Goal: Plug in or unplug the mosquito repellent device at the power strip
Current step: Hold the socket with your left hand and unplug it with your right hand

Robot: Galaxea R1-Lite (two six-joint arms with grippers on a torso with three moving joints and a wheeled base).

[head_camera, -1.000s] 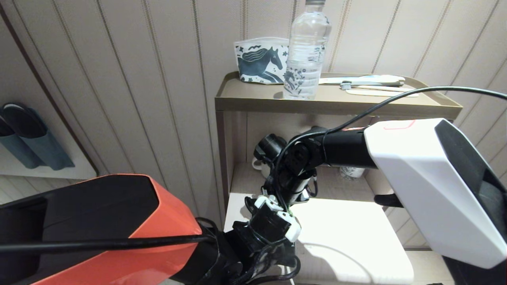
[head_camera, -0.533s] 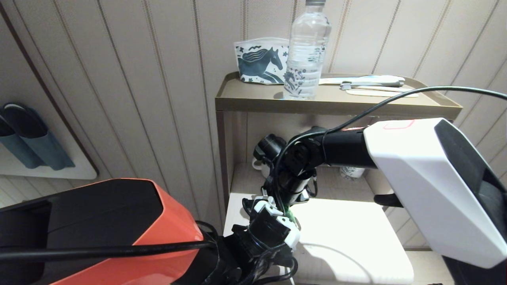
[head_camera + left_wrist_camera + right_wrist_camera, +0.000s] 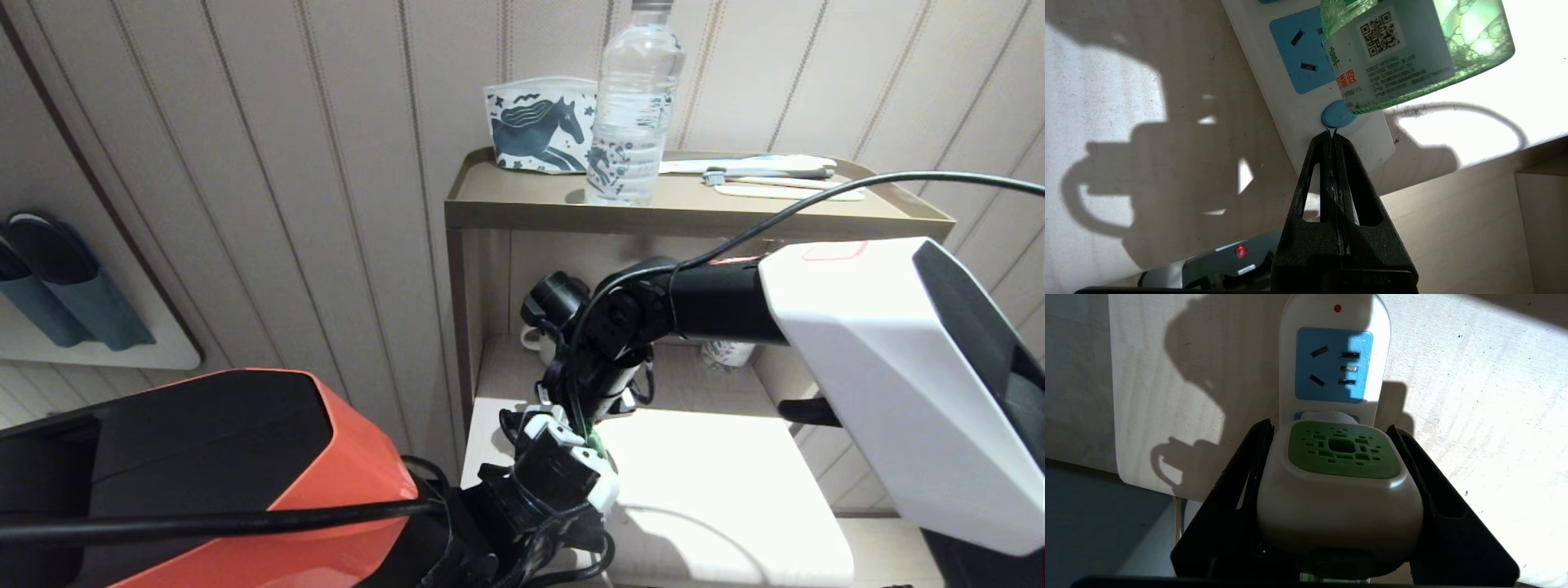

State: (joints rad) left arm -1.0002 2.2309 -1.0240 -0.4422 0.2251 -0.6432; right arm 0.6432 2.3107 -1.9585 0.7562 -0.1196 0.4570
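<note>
Sunlight falls across the pale low table (image 3: 735,490) where both arms meet, in front of a brown shelf unit (image 3: 522,208) that carries a clear water bottle (image 3: 633,106) and a horse-print pouch (image 3: 535,126). The right gripper (image 3: 1331,506) pinches the mosquito repellent device (image 3: 1337,486) by the sides of its white head, one black finger on each flank, the green vented face turned up toward the wrist camera. The device sits at the power strip (image 3: 1333,355), against a socket next to a free blue socket face and a small red light; whether its prongs are fully seated cannot be told. From the left wrist, the device's green liquid bottle (image 3: 1412,53) hangs over the strip (image 3: 1306,118). The left gripper (image 3: 1331,136) has its fingers pressed together, their tips right at the round blue button (image 3: 1336,116) near the strip's end.
</note>
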